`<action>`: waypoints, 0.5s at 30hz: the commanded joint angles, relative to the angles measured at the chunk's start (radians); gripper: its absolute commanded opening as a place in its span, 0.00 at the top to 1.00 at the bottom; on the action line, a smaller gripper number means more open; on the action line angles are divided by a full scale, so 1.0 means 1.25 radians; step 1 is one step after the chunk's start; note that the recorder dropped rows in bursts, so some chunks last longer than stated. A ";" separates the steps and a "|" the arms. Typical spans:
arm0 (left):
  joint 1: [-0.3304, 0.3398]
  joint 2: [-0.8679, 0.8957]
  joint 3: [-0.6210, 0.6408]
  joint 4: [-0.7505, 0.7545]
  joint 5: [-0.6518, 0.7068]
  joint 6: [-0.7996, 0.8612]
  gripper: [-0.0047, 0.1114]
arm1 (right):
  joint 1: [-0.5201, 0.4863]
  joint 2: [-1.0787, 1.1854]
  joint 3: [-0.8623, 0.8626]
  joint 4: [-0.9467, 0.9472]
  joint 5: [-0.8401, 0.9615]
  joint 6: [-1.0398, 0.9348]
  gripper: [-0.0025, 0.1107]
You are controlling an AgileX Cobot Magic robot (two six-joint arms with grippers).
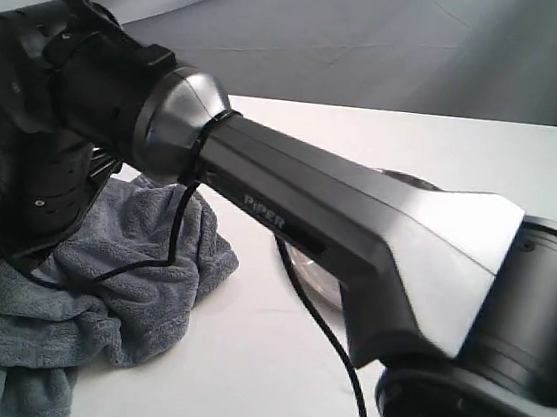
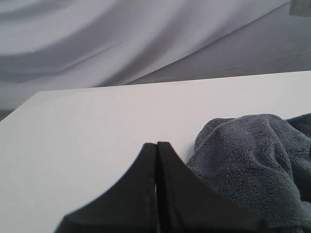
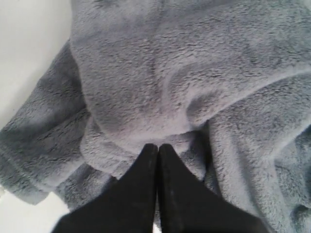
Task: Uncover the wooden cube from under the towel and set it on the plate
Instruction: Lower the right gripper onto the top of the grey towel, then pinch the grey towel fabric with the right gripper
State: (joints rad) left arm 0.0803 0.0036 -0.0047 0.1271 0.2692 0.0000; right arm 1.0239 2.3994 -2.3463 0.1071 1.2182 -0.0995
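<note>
Counter (image 1: 240, 365): white and flat, it carries the towel and the plate, with grey cloth hung behind it.
Right arm (image 1: 358, 218): black and silver. It reaches from the near right across the exterior view, its wrist ending over the towel, probably so it can get at the cover.
Towel (image 1: 129, 282): dark grey plush, bunched in folds at the near left. It rises in a hump toward the arm's wrist and has not been cleared away.
Plate (image 1: 314, 271): shiny metal, right of the towel. The arm hides most of it, so only a sliver of rim shows.
Right gripper (image 3: 158, 145): jaws pressed together, tips well up over the towel. I cannot tell whether any cloth is pinched between them.
Left gripper (image 2: 156, 144): jaws closed and holding nothing. It sits well above the counter just beside the towel's edge, apparently waiting out of the way.
Cube: not visible in any view, so it is presumably under the towel. Uncovering it seems to be the step in hand.
</note>
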 commanded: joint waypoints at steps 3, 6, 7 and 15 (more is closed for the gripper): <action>-0.002 -0.003 0.004 -0.009 -0.001 0.000 0.96 | -0.099 0.002 -0.014 0.048 0.002 0.091 0.98; -0.002 -0.003 0.004 -0.009 -0.001 0.000 0.96 | -0.175 0.002 -0.014 0.107 0.002 0.101 0.98; -0.002 -0.003 0.004 -0.009 -0.001 0.000 0.96 | -0.202 0.002 -0.014 0.117 0.002 0.101 0.98; -0.002 -0.003 0.004 -0.009 -0.001 0.000 0.96 | -0.216 -0.112 0.174 0.050 0.002 -0.025 0.98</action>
State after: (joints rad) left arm 0.0803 0.0036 -0.0047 0.1271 0.2692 0.0000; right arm 0.7376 2.3371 -2.2281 0.2256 1.2186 -0.0764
